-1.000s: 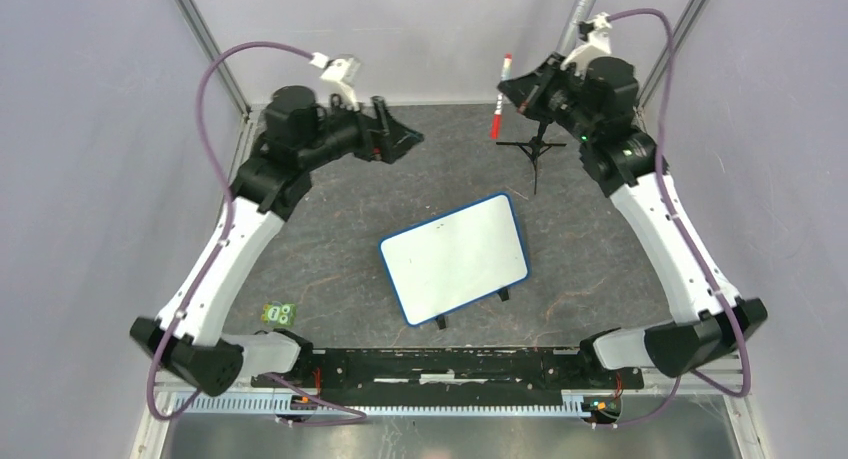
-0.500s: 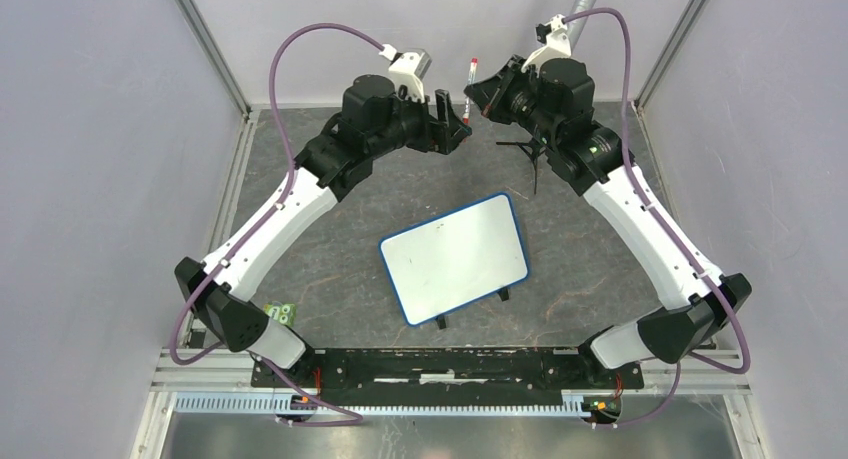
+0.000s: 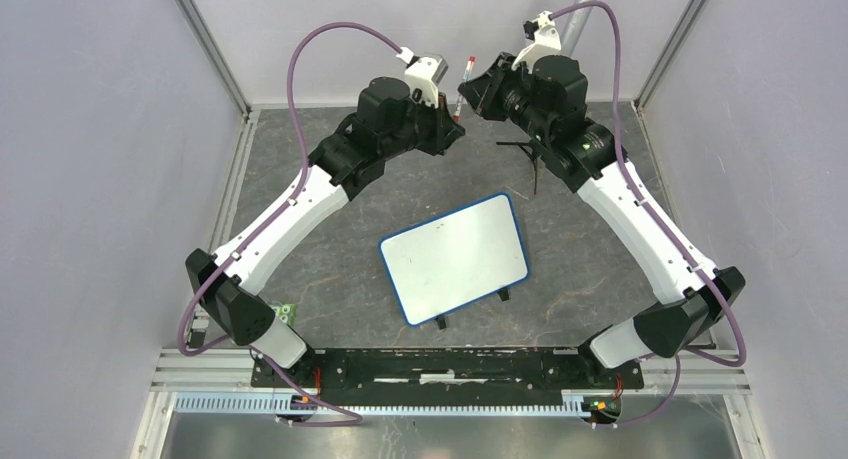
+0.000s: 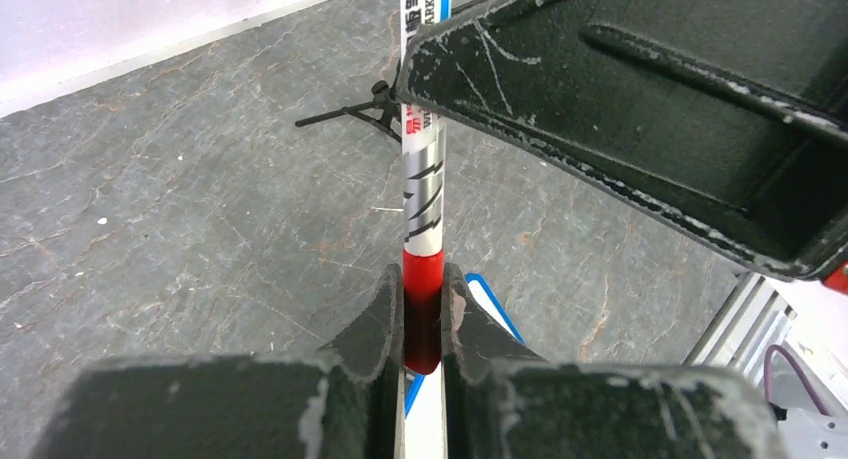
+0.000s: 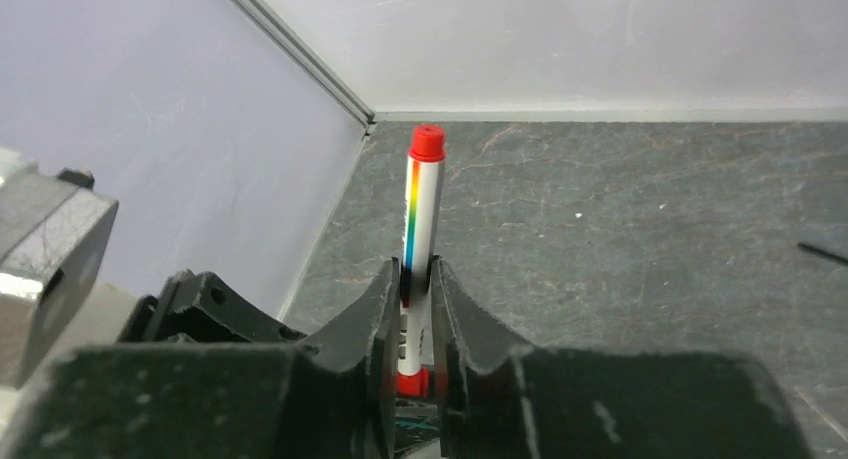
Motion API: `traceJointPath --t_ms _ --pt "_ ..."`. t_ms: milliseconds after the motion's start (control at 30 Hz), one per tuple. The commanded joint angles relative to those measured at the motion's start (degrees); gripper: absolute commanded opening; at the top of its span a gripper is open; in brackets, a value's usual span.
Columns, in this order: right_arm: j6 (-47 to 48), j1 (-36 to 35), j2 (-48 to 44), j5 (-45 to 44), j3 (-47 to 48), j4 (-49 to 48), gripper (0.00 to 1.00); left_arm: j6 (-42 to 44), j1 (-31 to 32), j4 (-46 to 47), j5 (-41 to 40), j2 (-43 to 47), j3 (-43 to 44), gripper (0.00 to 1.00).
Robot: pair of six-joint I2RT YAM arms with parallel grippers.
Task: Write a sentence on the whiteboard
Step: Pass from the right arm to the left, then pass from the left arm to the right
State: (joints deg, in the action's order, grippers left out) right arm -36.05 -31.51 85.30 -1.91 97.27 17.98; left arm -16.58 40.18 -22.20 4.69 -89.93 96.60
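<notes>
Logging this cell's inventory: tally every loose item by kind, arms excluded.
Whiteboard: 1
Marker: 1
Black tripod stand: 1
Small green item: 1
Total: 4

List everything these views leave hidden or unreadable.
- Marker tip: left wrist view, under the cap clamped in the left gripper.
- Marker label: left wrist view, cut by the top edge and the right gripper; too small from above.
- Whiteboard: left wrist view, only a rim sliver behind the left gripper; from above, any faint marks too small to read.
- Green item: top view, partly behind the left arm.
</notes>
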Motion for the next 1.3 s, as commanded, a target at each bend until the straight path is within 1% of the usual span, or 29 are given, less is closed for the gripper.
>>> traceJointPath --t_ms 0,33,67,100,133,167,233,300,367,433,500,567,600,667,733,800,833,900,1000,1067,1167,1267 --pt "11.23 -0.07 -4.10 3.80 -0.77 -4.33 0.31 5.27 -1.38 -1.05 1.16 4.51 0.45 0.03" --pt "14.32 0.38 -5.15 5.56 -1.30 -4.98 0.46 5.53 -2.08 -1.44 2.02 5.39 -0.24 0.03" --pt "17.82 0.96 -6.12 7.88 -1.64 -5.48 0.64 5.93 -2.74 -1.92 2.93 6.15 -0.79 0.03" --pt "20.91 1.62 -6.90 11.34 -2.18 -6.22 0.78 6.49 -3.39 -2.66 3.72 7.04 -1.45 0.03" --pt "24.67 2.15 -7.94 14.08 -2.79 -6.51 0.89 7.33 -3.88 -3.49 4.26 7.75 -1.88 0.02" --pt "27.00 2.48 -8.90 15.12 -3.44 -6.26 0.97 8.16 -4.33 -4.61 4.75 8.59 -2.29 0.02" --pt "31.79 3.05 -11.68 18.05 -6.35 -5.94 0.98 9.94 -4.86 -6.30 4.77 10.42 -3.56 0.02" --pt "35.50 3.40 -13.69 19.62 -8.50 -3.85 0.98 11.06 -6.36 -6.33 7.41 12.57 -5.96 0.02" --pt "40.50 3.99 -14.89 21.67 -9.73 -0.82 0.98 13.09 -8.00 -6.11 10.01 14.62 -8.48 0.03" --pt "43.31 5.53 -15.15 25.77 -9.99 2.11 0.98 16.30 -8.82 -6.24 10.21 16.22 -10.40 0.02" --pt "44.29 7.22 -14.86 29.57 -9.78 4.71 0.98 21.81 -8.98 -6.26 10.40 17.72 -12.49 0.03" --pt "43.68 9.01 -15.43 33.59 -11.45 4.43 0.98 28.81 -9.06 -8.31 12.21 18.55 -13.51 0.02" --pt "41.31 10.67 -15.73 36.51 -12.61 3.07 0.98 31.40 -9.07 -9.07 13.52 19.02 -14.14 0.02" --pt "37.32 13.50 -14.96 45.94 -14.28 1.54 0.98 34.20 -9.05 -9.40 13.50 20.11 -15.96 0.02" --pt "38.01 14.29 -11.68 50.46 -11.36 6.57 0.98 37.27 -9.07 -12.14 14.04 20.63 -16.40 0.02" --pt "43.92 14.28 -8.85 55.31 -7.61 14.41 0.98 43.75 -8.99 -18.18 17.52 20.42 -15.13 0.02" --pt "43.93 14.29 -8.97 56.08 -8.06 14.56 0.98 45.21 -8.85 -20.98 18.39 19.90 -14.23 0.02" --pt "42.04 14.27 -10.83 59.39 -11.34 11.03 0.98 49.31 -8.85 -25.07 19.97 19.34 -13.24 0.02" --pt "32.56 14.22 -13.92 63.39 -18.44 -0.38 0.98 55.10 -7.32 -26.68 17.91 19.91 -14.07 0.02" --pt "28.06 13.85 -13.12 63.86 -19.08 -1.80 0.98 57.65 -6.05 -26.41 16.93 20.79 -14.73 0.02" --pt "25.76 11.45 -11.32 63.90 -17.93 0.35 0.98 58.40 -3.25 -25.38 12.81 21.10 -14.54 0.02" --pt "19.04 8.84 -11.96 62.89 -21.99 -6.04 0.98 60.84 -0.92 -25.27 11.13 21.05 -14.34 0.02"
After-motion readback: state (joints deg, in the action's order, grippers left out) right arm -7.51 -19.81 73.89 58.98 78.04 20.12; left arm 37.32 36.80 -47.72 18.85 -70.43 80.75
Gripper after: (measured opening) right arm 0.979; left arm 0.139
